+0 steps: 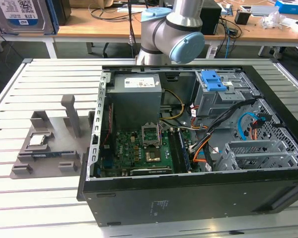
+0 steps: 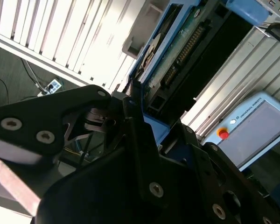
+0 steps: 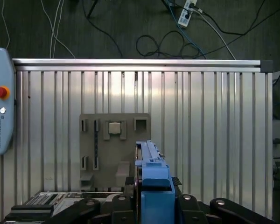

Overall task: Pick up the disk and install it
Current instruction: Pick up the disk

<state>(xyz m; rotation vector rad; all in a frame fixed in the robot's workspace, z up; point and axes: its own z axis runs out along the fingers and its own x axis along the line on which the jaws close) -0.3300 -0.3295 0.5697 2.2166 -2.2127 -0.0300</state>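
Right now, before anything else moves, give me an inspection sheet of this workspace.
Surface: slatted aluminium table, bearing an open computer case and a grey fixture tray.
Job's things: the disk, in its blue bracket, held off the table; edge-on in the first wrist view.
Clutter: small square silver chip seated in the tray; blue plastic piece atop the case's grey cage.
Claw: claw shut on the disk, above the table near the tray.
Cables: orange, blue and black leads inside the case; cords and a power strip on the floor.
Surroundings: teach pendant at the table's edge; wooden bench behind.
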